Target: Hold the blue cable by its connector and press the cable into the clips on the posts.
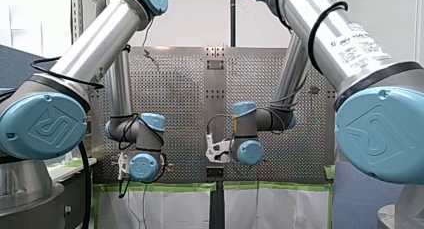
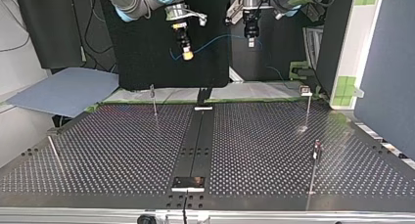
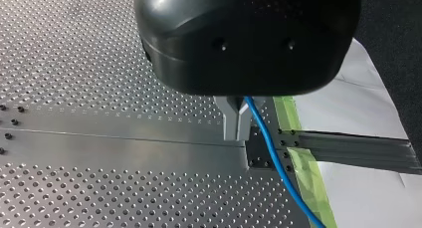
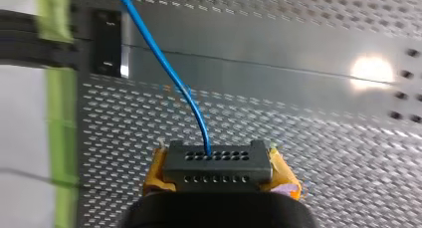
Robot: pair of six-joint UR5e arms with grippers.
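My right tool (image 4: 217, 174) is squeezed shut on the dark grey connector block with little holes (image 4: 217, 161). It holds the block between its yellow pads (image 4: 154, 171). The thin blue cable (image 4: 169, 71) comes out of the block and runs away ahead of it.

My left tool (image 3: 236, 124) has its two metal fingers (image 3: 229, 121) pinched together. The cable comes out right at them, so I think this tool holds the cable too.

In the top view the cable hangs high in the air. It goes side to side from one tool to the other, over the far edge of the grey tabletop with holes (image 2: 122, 150).

The thin metal posts stand lower down and nearer that camera. Two thin metal posts are on my right arm's side. The other two thin metal posts (image 2: 308, 109), with small clips (image 2: 304, 91) on top, are on my left arm's side. So the cable must come down and toward that camera to reach the clips.
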